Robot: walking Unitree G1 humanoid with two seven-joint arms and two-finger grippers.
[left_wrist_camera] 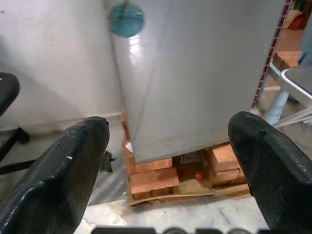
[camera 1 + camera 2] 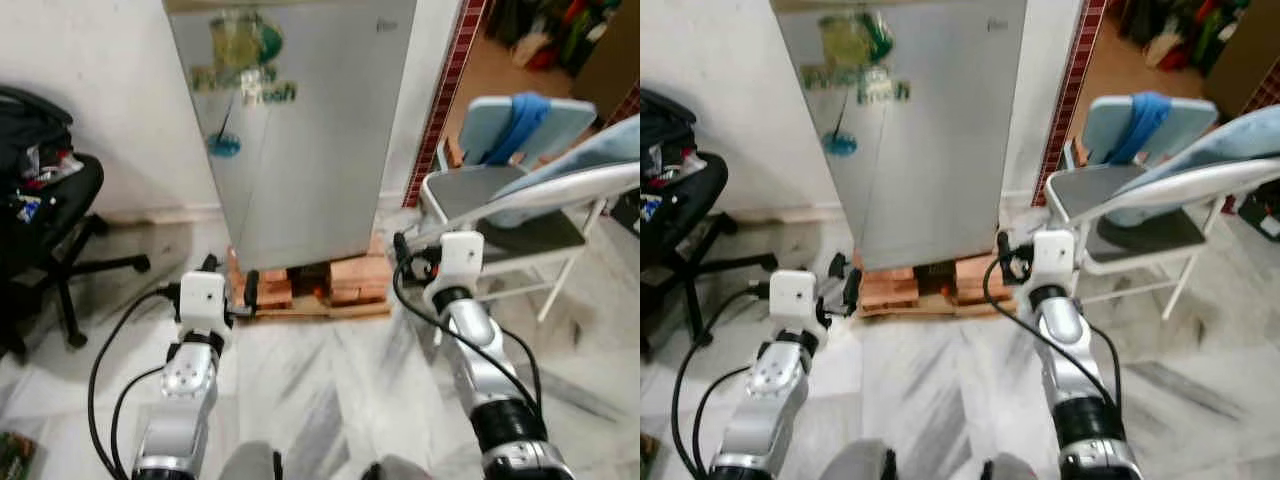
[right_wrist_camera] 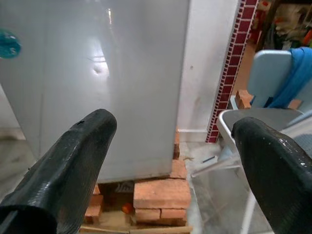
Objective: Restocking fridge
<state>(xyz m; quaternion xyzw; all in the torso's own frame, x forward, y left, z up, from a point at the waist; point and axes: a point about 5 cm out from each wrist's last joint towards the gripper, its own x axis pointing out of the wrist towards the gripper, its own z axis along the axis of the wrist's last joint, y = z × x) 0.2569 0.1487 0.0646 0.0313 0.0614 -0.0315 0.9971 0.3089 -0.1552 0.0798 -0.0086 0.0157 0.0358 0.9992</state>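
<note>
A silver fridge point(image 2: 290, 130) stands shut against the white wall point(image 2: 90, 100), raised off the marble floor point(image 2: 330, 380) on stacks of red bricks point(image 2: 358, 278) that sit on a flat piece of cardboard point(image 2: 320, 310). Its door carries a green sticker point(image 2: 245, 60) near the top and a small round teal sticker point(image 2: 223, 145) lower down. A small orange object point(image 3: 127, 208) lies under the fridge between the brick stacks; what it is cannot be told.

The left pincer point(image 2: 230, 285) is held out low in front of the fridge's lower left corner, its two black fingers point(image 1: 73, 165) spread wide apart and holding nothing. The right pincer point(image 2: 400, 250) is held out near the fridge's lower right corner, beside the bricks, its fingers point(image 3: 73, 161) likewise spread wide and empty.

To the right of the fridge a white folding chair point(image 2: 500, 215) stands on the floor with a pale blue cloth point(image 2: 600, 150) draped over it and a darker blue cloth point(image 2: 520, 120) over its backrest. A strip of dark red tiles point(image 2: 445, 90) runs up the wall edge behind it. At the left edge a black office chair point(image 2: 50, 220) stands on the floor, piled with dark items.
</note>
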